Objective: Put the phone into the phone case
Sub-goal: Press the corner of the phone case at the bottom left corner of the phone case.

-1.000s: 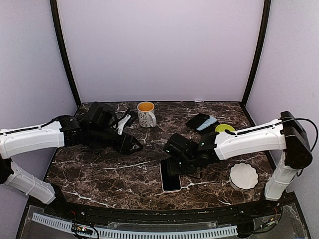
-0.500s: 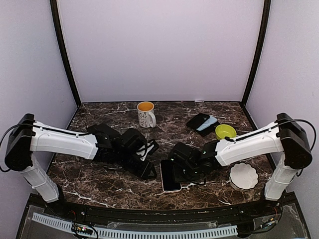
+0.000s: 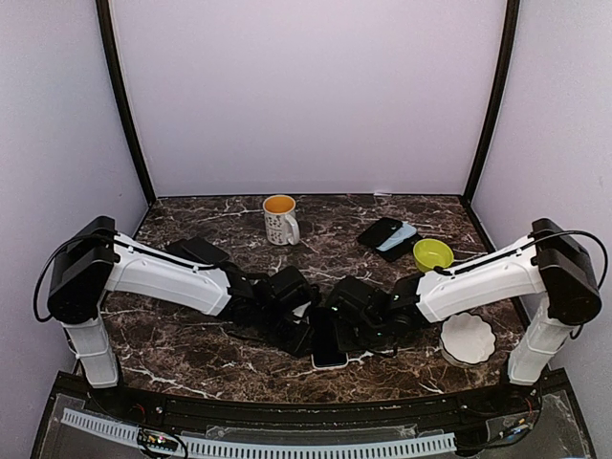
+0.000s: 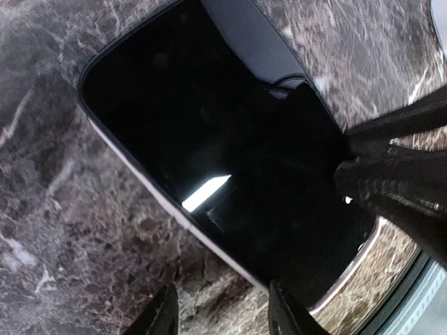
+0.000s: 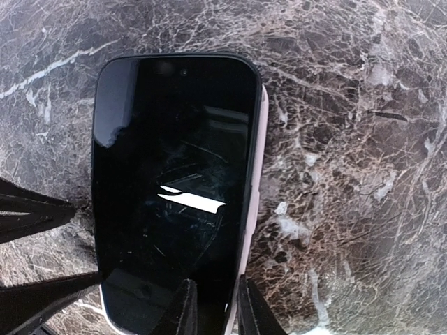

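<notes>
Phone is seen lying flat, screen up, on the marble table, near the front edge at mid-width. A pale rim of the phone case is shown along the phone's one long side and near corner. Whether the phone is fully seated in it cannot be told, as the far end shows only a dark edge. In the top view most of the phone is covered by both grippers and only its near end is left visible.

Left gripper is cut off at the bottom of its wrist view, with only the fingertips showing. They are parted about halfway and straddle the phone's long edge, and nothing is seen clamped.

Right gripper is held at the phone's near end. Its jaws are parted only narrowly, one tip over the glass and one over the pale rim. Whether the rim is pinched cannot be told.

Each gripper's dark fingers intrude at the side of the other's wrist view, close to the phone. Contact cannot be judged.

Screen is black, with only a light reflection and faint scratches made out.

Further back, a mug is set upright. Right of it a green bowl, a white round disc and a small pile of dark flat items, too small to identify, are noted.
</notes>
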You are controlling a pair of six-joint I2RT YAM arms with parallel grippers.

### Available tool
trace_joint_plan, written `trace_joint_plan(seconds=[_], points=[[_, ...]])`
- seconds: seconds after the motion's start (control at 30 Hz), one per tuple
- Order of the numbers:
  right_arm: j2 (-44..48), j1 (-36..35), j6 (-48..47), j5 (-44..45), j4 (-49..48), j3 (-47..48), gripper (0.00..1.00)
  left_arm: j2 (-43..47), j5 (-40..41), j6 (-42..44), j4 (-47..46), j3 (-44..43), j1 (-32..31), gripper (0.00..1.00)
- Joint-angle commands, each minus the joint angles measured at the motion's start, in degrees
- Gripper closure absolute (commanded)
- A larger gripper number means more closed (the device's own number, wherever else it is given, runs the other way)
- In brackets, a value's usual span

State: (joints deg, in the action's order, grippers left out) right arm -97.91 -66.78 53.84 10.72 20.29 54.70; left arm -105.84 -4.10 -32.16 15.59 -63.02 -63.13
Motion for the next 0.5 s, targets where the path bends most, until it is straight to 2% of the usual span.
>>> trace_joint_plan(seconds=[0.0, 0.2, 0.47], points=[[-0.35, -0.01, -0.85, -1.53, -0.96, -2.67, 0.81, -2.90, 3.16, -0.97, 3.01, -2.26, -1.36, 0.54], [-1.26, -0.67, -0.29, -1.40, 0.55, -3.48, 0.84, -5.54, 3.40, -2.22, 7.30, -1.93, -2.76, 0.55], [-3.60, -2.06, 2.23, -1.01, 2.64, -4.50, 0.86, -1.30, 8.57, -2.55, 9.00, 5.00, -2.87, 0.55]])
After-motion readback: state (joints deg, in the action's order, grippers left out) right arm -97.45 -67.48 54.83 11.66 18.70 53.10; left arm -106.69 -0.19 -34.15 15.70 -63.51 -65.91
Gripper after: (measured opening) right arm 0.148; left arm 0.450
